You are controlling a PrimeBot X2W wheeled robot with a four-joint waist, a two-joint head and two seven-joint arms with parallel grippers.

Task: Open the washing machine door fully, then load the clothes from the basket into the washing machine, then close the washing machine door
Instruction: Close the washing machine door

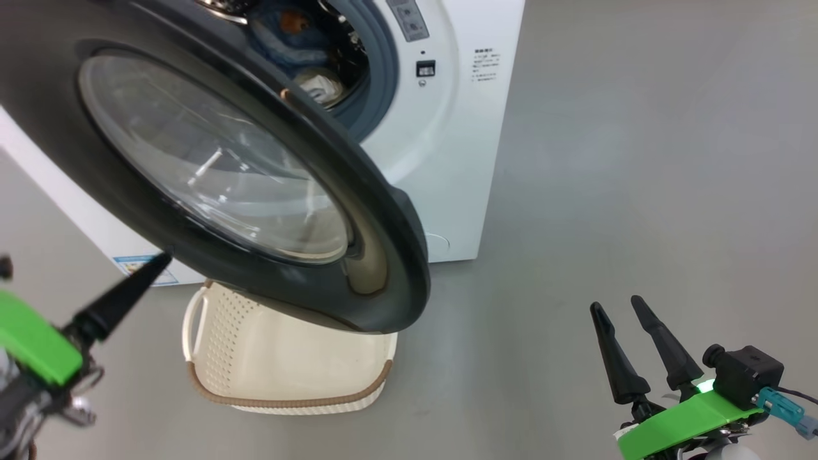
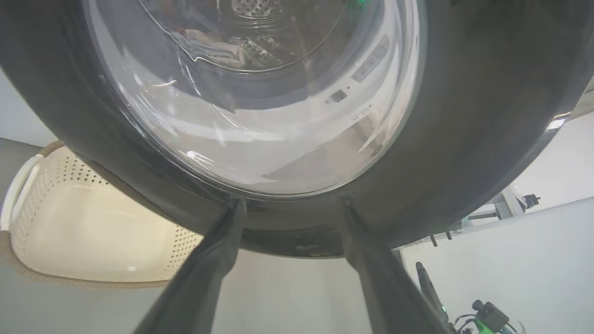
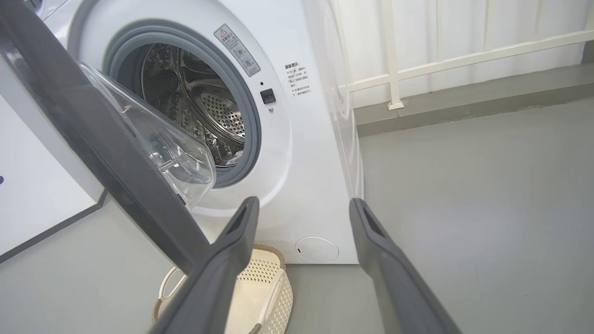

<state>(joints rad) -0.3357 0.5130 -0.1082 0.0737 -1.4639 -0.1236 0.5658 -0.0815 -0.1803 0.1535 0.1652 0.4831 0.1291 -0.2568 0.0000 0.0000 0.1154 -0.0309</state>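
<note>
The washing machine [image 1: 447, 128] stands with its door [image 1: 377, 211] swung partway out, black rim and glass bowl facing me. Clothes [image 1: 287, 29], blue with an orange print and a cream piece, lie in the steel drum [image 3: 218, 116]. Under the door sits the cream basket [image 1: 287, 370], its visible floor bare. My left gripper [image 2: 293, 204] is open, both fingertips against the lower black rim of the door [image 2: 464, 139], nothing between them; one finger [image 1: 128, 294] points at that rim. My right gripper [image 1: 618, 305] hangs open over the floor, well right of the machine.
Grey floor [image 1: 639, 160] stretches to the right of the machine. A white railing [image 3: 464, 58] runs behind it. The basket [image 3: 264, 283] stands right in front of the machine's base, below the door's edge [image 3: 116, 153].
</note>
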